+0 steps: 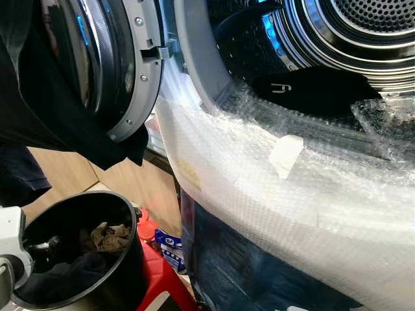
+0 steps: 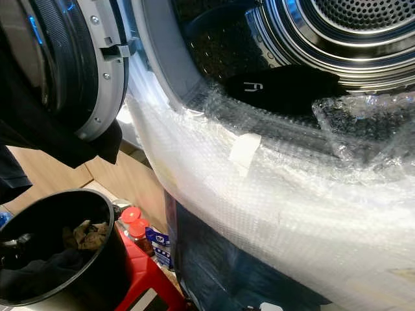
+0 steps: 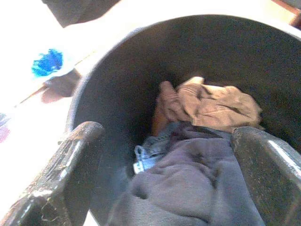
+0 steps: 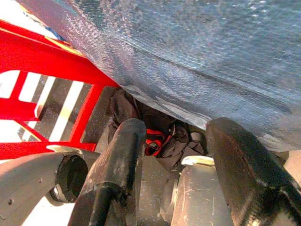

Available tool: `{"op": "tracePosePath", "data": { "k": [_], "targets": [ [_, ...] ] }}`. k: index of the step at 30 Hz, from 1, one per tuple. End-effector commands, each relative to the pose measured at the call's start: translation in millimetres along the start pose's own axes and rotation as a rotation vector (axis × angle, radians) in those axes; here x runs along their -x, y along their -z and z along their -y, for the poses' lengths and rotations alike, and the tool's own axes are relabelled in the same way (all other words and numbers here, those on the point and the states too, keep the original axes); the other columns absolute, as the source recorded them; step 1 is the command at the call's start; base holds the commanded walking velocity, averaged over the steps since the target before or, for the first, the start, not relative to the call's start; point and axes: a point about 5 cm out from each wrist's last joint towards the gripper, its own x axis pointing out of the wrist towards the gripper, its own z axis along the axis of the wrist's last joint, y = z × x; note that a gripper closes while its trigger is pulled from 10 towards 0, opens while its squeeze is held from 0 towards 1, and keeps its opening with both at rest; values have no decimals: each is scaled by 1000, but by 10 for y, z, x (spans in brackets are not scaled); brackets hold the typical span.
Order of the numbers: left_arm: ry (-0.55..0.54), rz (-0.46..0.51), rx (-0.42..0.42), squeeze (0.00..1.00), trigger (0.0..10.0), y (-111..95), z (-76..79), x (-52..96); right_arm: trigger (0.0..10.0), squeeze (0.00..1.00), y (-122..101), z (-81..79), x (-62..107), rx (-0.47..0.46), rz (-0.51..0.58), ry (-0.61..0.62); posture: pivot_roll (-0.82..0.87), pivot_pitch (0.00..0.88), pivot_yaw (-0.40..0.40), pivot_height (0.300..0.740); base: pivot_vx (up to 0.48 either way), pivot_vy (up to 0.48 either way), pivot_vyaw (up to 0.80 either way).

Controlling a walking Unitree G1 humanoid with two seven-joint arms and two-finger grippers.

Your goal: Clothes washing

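The left gripper hung spread wide over the black bucket, its two fingers straddling the laundry and gripping nothing. Directly beneath lay a grey-purple garment, heaped over a scrap of blue denim, with a crumpled tan cloth behind it against the bucket wall. All three looked soft, light and limp, likely to sag and trail once lifted; a pinch on the raised fold of the grey-purple piece appeared the surest hold. The bucket stood beside a red stool, below the open washer door. A dark garment already lay in the steel drum, behind bubble wrap covering the machine's front. The right gripper, also open and empty, hung low beneath the wrapped machine.
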Motion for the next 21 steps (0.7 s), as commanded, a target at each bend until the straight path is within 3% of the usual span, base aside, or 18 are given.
{"op": "tracePosePath", "data": {
  "k": [1,8,21],
  "targets": [
    [43,-52,-20,1000,10000,73,20,-29,10000,0,55,-16,7,-12,-5,-4,293,40,78,740,0,0,0],
    [64,-104,-55,1000,10000,182,-19,-145,10000,0,97,-5,15,-16,-13,3,270,27,90,740,0,0,0],
    [70,-178,-99,1000,10000,328,-82,-164,10000,0,117,-44,11,-23,-17,-1,281,25,94,740,0,0,0]
  ]
}}
